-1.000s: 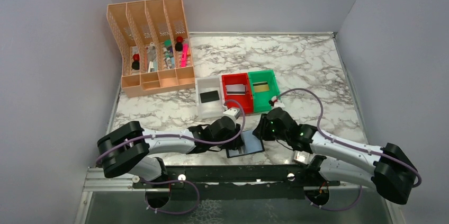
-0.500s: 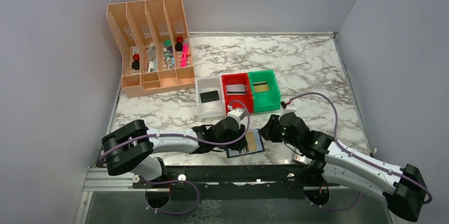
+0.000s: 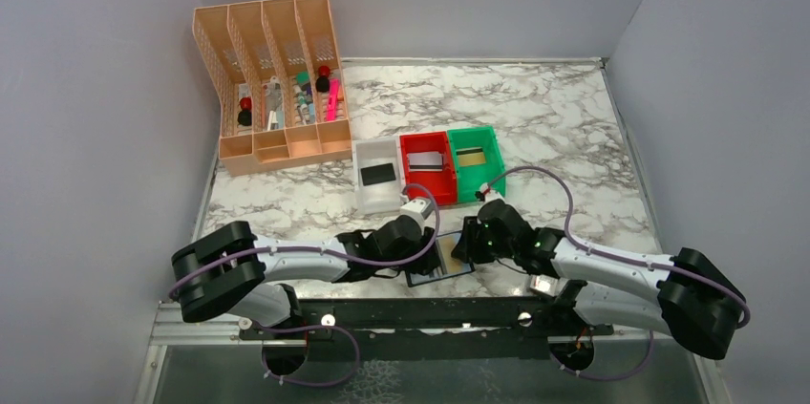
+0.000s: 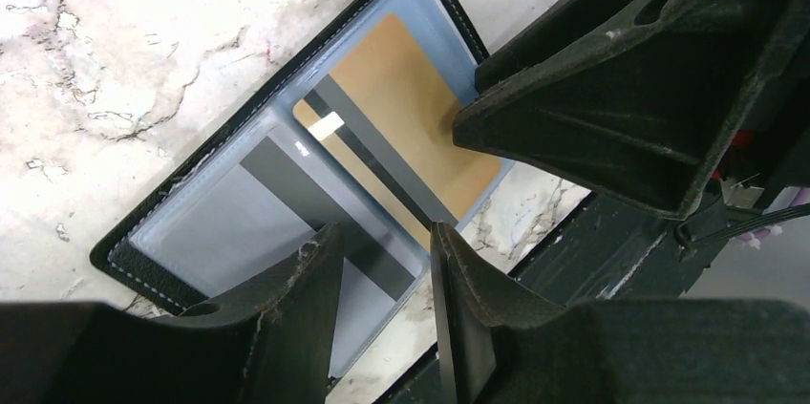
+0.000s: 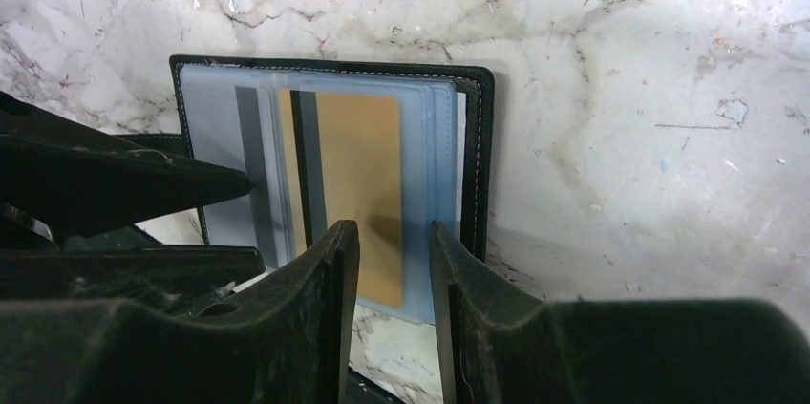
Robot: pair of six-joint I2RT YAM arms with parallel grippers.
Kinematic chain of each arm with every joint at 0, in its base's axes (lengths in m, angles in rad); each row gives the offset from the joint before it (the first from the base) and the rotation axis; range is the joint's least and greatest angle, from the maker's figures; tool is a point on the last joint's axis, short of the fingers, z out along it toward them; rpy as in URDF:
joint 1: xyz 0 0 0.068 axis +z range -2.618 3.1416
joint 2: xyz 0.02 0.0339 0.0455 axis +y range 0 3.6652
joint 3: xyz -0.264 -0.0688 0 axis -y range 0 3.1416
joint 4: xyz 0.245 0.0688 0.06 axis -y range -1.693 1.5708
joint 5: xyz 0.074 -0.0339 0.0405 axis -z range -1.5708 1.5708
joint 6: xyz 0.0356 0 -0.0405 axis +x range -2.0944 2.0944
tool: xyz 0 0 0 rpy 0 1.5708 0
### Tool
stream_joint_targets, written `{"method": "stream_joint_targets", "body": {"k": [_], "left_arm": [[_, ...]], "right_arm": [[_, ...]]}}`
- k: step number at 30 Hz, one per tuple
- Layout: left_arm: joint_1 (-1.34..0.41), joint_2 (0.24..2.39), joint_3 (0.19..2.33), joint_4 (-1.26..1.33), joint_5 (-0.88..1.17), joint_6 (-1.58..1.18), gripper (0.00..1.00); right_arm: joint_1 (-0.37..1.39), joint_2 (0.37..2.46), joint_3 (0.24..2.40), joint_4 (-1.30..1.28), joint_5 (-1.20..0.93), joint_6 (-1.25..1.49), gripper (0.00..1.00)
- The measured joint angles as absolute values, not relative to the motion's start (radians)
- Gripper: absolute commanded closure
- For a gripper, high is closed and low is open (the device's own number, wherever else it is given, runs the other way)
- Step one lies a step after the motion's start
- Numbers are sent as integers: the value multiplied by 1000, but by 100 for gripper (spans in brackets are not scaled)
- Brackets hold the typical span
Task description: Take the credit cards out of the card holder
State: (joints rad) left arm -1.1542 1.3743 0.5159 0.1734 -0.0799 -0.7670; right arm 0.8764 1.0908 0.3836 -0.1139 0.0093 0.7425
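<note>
Now, left hand (image 4: pixel 382 261) and right hand (image 5: pixel 394 261) stand slightly apart, empty, over the holder (image 5: pixel 475 137); gold card (image 5: pixel 358 165) looks thin, stiff, slick, so pinch its end.

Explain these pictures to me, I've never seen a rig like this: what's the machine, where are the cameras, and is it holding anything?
The machine is two robot arms bolted at the edge of a marble table. One picture looks down from above; the other two come from a camera on each wrist. The left gripper and the right gripper meet over an open black card holder lying flat, with a gold card in a clear pocket. Both have jaws apart; nothing looks lifted. Farther back sit a white bin, a red bin, a green bin and an orange desk organizer.
</note>
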Motion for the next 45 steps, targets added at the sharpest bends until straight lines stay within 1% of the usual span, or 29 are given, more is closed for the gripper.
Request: {"method": "stream_joint_targets", "body": {"k": [4, 8, 14, 18, 28, 35, 41, 45], "left_arm": [[-1154, 1374, 508, 192, -80, -780, 52], [-1154, 1367, 496, 201, -87, -789, 51], [-1154, 1327, 490, 201, -106, -798, 50], [-1154, 1296, 471, 202, -119, -806, 47], [-1154, 1280, 450, 201, -142, -816, 46], [-1154, 1280, 445, 215, -142, -823, 44], [-1154, 1280, 445, 225, -142, -823, 44], [-1154, 1289, 443, 242, -142, -830, 44]], "right_arm": [[876, 1114, 387, -97, 10, 738, 62], [876, 1142, 405, -84, 9, 731, 62], [876, 1165, 408, -64, 9, 731, 62], [876, 1165, 418, -77, 10, 730, 62], [876, 1152, 461, -124, 11, 696, 62], [876, 1205, 461, -115, 12, 691, 66], [876, 1205, 454, -99, 13, 694, 68], [876, 1193, 448, -103, 14, 696, 68]]}}
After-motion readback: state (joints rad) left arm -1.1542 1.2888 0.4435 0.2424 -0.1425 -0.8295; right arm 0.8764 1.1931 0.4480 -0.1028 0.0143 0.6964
